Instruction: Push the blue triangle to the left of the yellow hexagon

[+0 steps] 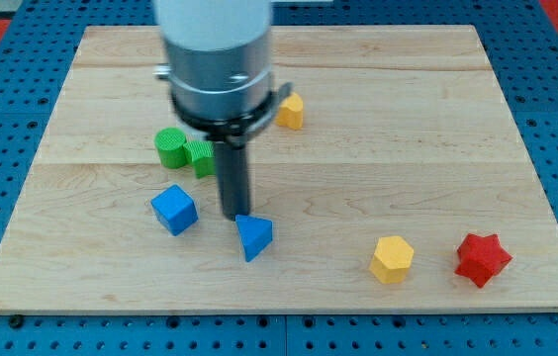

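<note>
The blue triangle (253, 236) lies on the wooden board (408, 119), below the middle. The yellow hexagon (392, 259) lies to its right, near the view's bottom. My tip (232, 216) stands just above and left of the blue triangle, touching or almost touching its upper left corner. The rod hangs from the large grey and white arm end at the view's top.
A blue cube (174, 210) lies left of my tip. Two green blocks (170, 146) (200, 156) lie above it, partly behind the rod. A second yellow block (291, 112) sits right of the arm end. A red star (482, 259) lies at the bottom right.
</note>
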